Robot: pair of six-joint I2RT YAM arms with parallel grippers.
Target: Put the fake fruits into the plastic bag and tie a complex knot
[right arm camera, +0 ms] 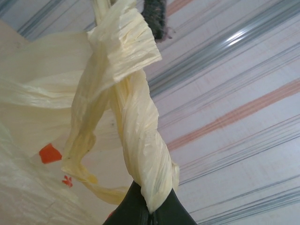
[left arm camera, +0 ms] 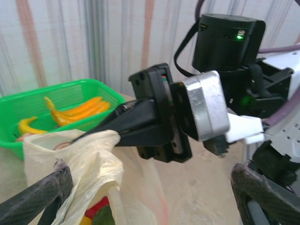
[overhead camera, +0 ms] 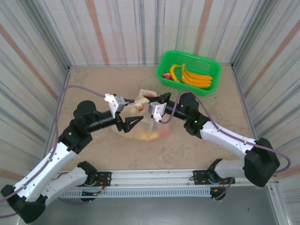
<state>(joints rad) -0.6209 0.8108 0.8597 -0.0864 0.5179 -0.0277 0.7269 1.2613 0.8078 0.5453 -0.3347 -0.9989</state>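
The left pincer is standing wide open just left of the plastic bag, with the bag's crumpled plastic between its fingers. In the left wrist view one of its fingers is lying against the crumpled plastic at the bag's mouth, while the other is sitting well off to the side.

The right pincer is clamping fully shut on the bag's twisted handle, a pale cream strip wound into a tight rope that is rising from between its dark fingers. It is holding that handle up above the bag from the right side.

The bag is sitting in the middle of the tan surface, between the two pincers. Fake fruits are showing through its thin plastic as yellow, orange and red shapes.

A green basket is sitting in the far right corner, well apart from the bag. Yellow and orange bananas and a small red fruit are lying inside it.
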